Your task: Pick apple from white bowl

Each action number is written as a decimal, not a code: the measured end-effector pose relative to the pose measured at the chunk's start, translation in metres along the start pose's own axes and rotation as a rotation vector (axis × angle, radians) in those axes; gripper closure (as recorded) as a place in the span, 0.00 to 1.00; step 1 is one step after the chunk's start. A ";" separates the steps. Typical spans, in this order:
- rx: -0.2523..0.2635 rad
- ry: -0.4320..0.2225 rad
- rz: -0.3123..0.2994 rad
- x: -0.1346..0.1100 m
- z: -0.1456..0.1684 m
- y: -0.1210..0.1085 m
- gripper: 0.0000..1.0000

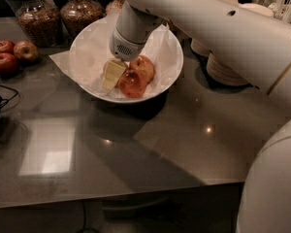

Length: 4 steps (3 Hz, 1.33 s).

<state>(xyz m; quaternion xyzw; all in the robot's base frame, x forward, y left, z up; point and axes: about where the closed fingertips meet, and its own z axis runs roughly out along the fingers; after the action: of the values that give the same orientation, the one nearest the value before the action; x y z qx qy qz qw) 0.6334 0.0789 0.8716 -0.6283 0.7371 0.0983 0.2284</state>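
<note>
Gripper point(119, 75) is down inside the white bowl point(89, 47), at its middle, with the arm point(208, 23) reaching in from the upper right. The jaws are wide open; can't tell if they're holding anything. Apple point(144, 66) sits in the bowl on crumpled paper point(161, 41), just right of the gripper and touching a redder apple point(132, 85) in front of it. Bowl is on the table point(160, 144). Three red apples point(9, 55) lie far left, with jars point(36, 13) behind.
</note>
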 end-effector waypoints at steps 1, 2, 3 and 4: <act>0.015 0.016 0.014 0.007 0.006 -0.002 0.22; 0.035 0.031 0.021 0.012 0.010 -0.003 0.22; 0.035 0.032 0.021 0.013 0.011 -0.003 0.41; 0.035 0.032 0.021 0.013 0.011 -0.003 0.64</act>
<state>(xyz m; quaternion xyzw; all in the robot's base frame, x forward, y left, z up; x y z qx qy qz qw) 0.6376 0.0718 0.8569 -0.6178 0.7490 0.0776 0.2266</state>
